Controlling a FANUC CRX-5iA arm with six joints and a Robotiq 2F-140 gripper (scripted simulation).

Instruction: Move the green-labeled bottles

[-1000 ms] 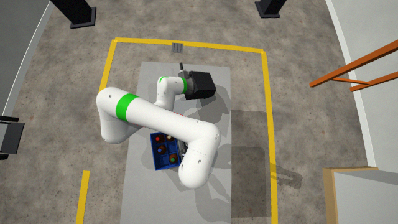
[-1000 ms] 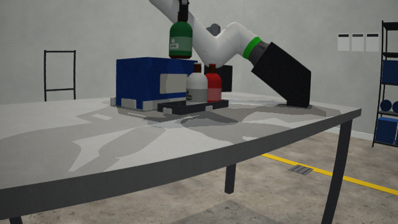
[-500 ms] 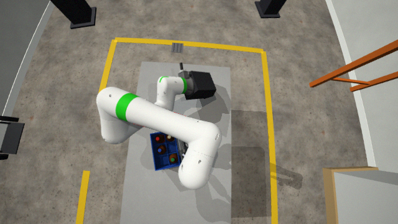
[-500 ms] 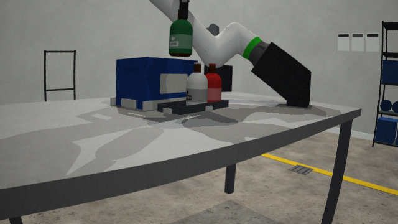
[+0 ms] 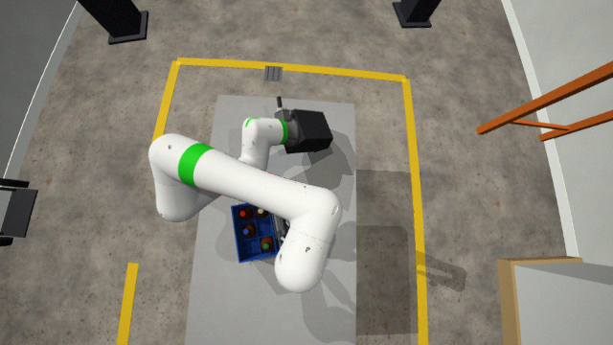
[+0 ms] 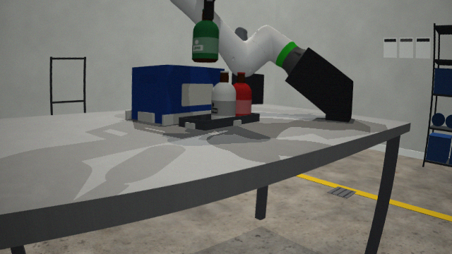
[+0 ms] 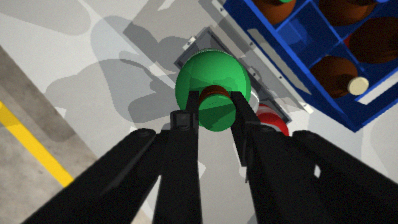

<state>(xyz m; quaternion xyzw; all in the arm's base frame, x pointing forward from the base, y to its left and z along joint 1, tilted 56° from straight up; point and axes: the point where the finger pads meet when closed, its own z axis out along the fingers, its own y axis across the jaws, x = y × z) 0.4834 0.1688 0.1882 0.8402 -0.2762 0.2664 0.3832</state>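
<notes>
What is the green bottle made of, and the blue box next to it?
The green bottle in the gripper looks like brown glass or plastic under a matte green label; brown shows at its neck and base. The blue crate looks like hard plastic: flat, even colour, thin straight dividers.

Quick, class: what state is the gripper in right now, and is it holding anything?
Gripper: closed on the neck of the green-labeled bottle, held upright in the air above the tray.

Grey walls (image 6: 106, 28), speckled concrete floor (image 5: 479, 201), yellow floor tape (image 5: 412, 158), dark shelving (image 6: 435, 63).
</notes>
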